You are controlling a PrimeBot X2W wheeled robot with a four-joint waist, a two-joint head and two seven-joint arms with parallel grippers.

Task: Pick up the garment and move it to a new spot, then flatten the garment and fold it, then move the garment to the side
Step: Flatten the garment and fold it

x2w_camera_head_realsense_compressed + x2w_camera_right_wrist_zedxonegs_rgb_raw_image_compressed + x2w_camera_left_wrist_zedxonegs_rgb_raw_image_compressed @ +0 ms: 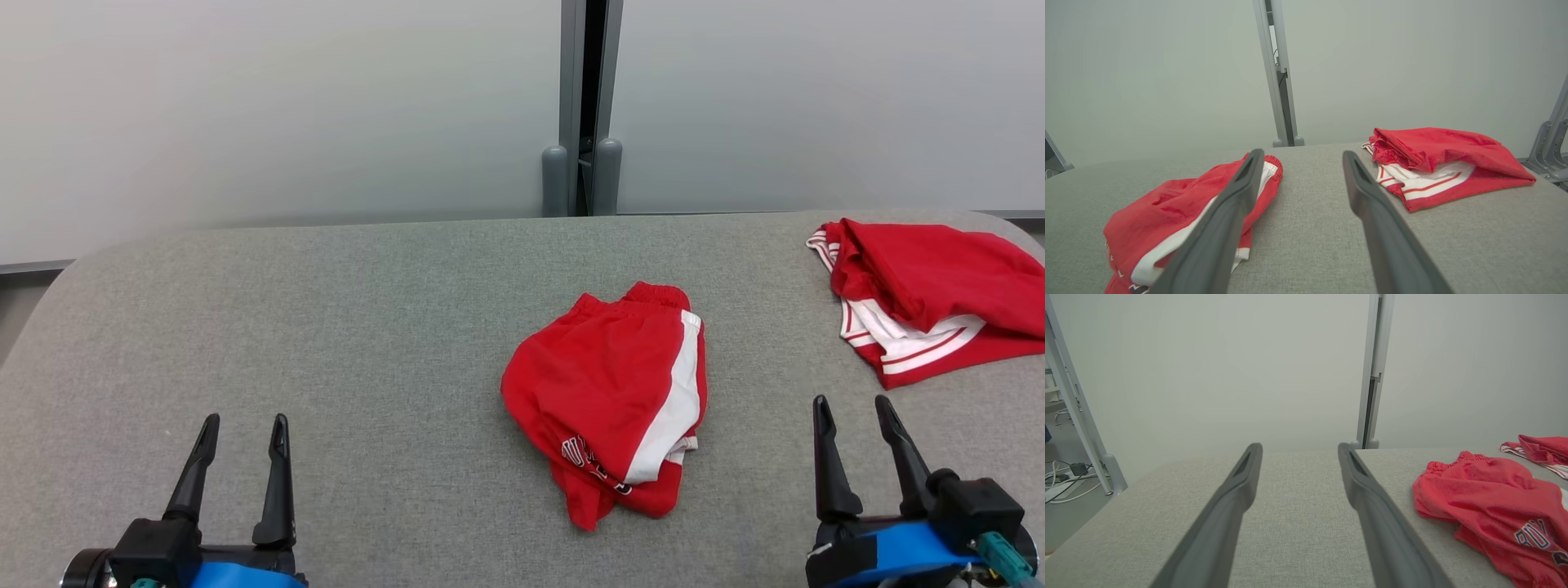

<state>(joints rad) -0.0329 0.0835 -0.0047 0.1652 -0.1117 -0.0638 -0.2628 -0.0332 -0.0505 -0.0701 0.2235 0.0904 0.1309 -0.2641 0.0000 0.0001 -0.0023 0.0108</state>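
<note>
While both grippers stand at the near edge of the grey fabric-covered table (326, 327), no step of the task is in hand.

**Landmark.** The grey upright post (581, 98) at the table's far edge.

**Grippers.**
- The left gripper (247, 420) is well to the left of the post, on the robot's side. Its fingers are spread apart with nothing between them.
- The right gripper (851, 402) is well to the right of the post. Its fingers are likewise apart and empty.

Neither touches cloth.

**Garment.** The red shorts (604, 392) lie on the table directly in front of the post. The waistband is toward the post and the lettered hem is toward the robot. A white side stripe faces up. The cloth is bunched and doubled over itself unevenly.

**Second item.** A red garment with white trim (922, 278) lies far to the right of the post, near the table's corner. It is also rumpled.

**Progress (judgement).** The shorts are neither flat nor squarely folded. Lifting, relocating, flattening, folding and setting aside all appear left to do. Whether the second garment is finished work cannot be told.
</note>
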